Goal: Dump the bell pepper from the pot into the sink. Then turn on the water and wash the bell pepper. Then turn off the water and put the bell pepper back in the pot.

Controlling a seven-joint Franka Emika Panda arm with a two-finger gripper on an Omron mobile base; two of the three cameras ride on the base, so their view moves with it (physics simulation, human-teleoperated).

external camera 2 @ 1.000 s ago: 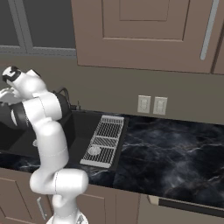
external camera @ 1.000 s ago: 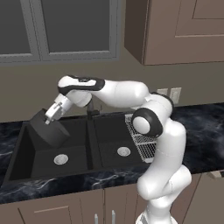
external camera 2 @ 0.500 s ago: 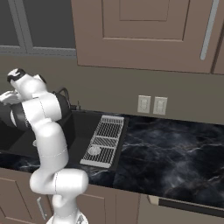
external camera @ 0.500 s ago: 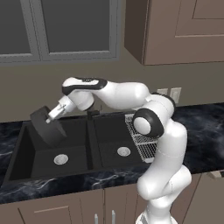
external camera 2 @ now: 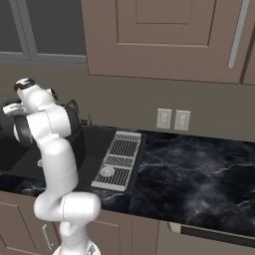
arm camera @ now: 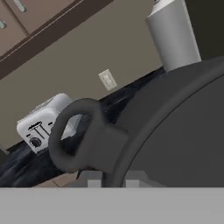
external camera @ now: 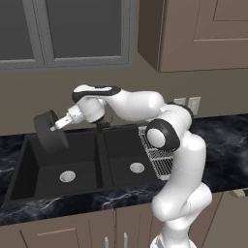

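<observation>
over the left bowl of the sink [external camera: 29,172], the gripper [external camera: 56,126] is squeezed tight on the pot [external camera: 50,131], tipped up on its side.

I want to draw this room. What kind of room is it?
It looks like a kitchen. There is a black double sink in a dark marble counter, wooden cabinets above, and a toaster.
</observation>
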